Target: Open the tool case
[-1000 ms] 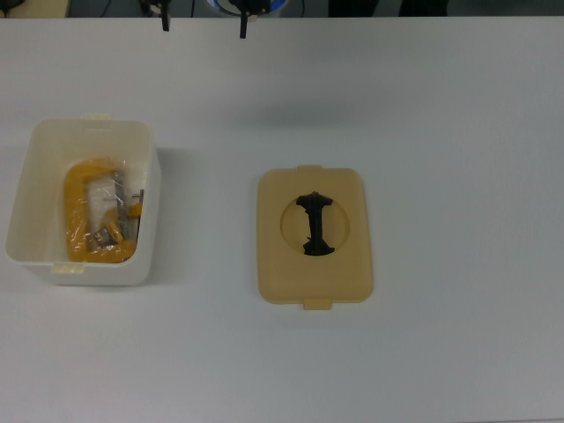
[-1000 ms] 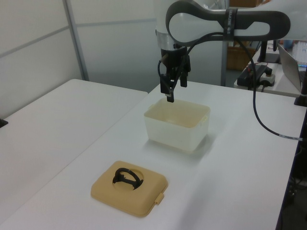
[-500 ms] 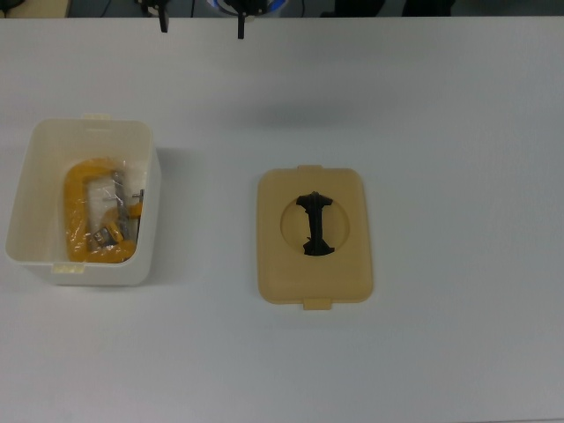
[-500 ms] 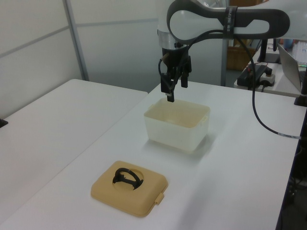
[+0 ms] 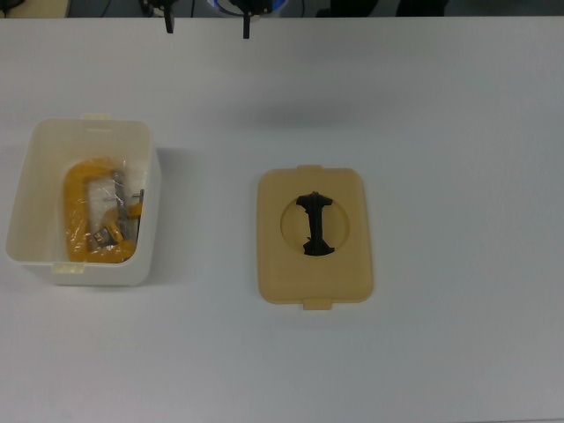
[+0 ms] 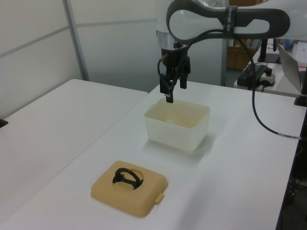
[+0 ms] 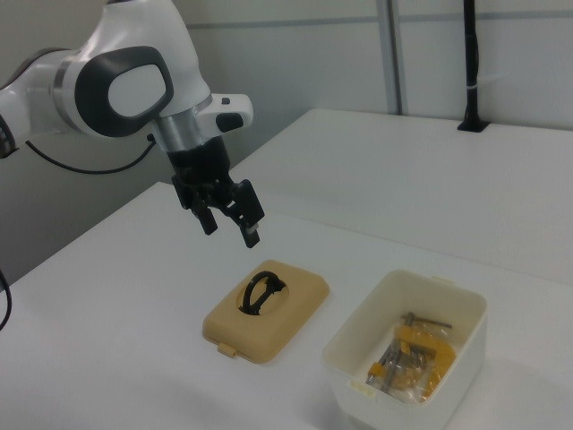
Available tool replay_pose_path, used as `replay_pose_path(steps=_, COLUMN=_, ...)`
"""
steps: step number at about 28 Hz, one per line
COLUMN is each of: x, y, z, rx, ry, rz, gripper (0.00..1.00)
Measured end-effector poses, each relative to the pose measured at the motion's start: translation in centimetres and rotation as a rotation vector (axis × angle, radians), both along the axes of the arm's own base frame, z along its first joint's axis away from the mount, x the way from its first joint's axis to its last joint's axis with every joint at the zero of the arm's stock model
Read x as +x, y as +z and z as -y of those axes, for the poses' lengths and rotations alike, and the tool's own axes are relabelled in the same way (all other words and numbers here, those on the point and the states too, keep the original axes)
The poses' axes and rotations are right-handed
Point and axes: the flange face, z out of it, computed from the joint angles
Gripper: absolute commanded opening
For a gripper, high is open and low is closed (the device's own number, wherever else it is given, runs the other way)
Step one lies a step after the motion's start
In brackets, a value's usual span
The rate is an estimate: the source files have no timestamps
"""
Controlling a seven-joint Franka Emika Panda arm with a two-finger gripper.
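Lid nearest in the left view — tan-yellow, flat on the white table, black handle standing in its round recess. It is off the tool case and lies well apart from it, with bare table between.

The case sits open-topped beyond the lid in the left view. In the top view it is at the top view's left, the lid toward the middle. Inside the white box: a yellow clamp with metal parts, seemingly in clear wrap.

Gripper hangs in the air, empty, fingers spread apart with a clear gap. In the left view it appears above the far rim of the case; in the right view the gripper is high over the table beyond the lid, touching nothing. In the top view only the two fingertips show at the upper edge.

Room: open table all round lid and case; a seam in the table runs on the left view's left, and the case sits near the right view's lower edge.

Against half a second ago — the fingertips have barely moved; lid and case unmoved.
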Motion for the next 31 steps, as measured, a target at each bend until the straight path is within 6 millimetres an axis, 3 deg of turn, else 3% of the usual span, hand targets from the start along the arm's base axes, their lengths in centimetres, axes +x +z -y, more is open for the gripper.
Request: replay_pose_path(steps=31, x=0.1, y=-0.2, z=1.0, rx=0.063, ry=-0.03, rz=-0.006, gripper=1.0)
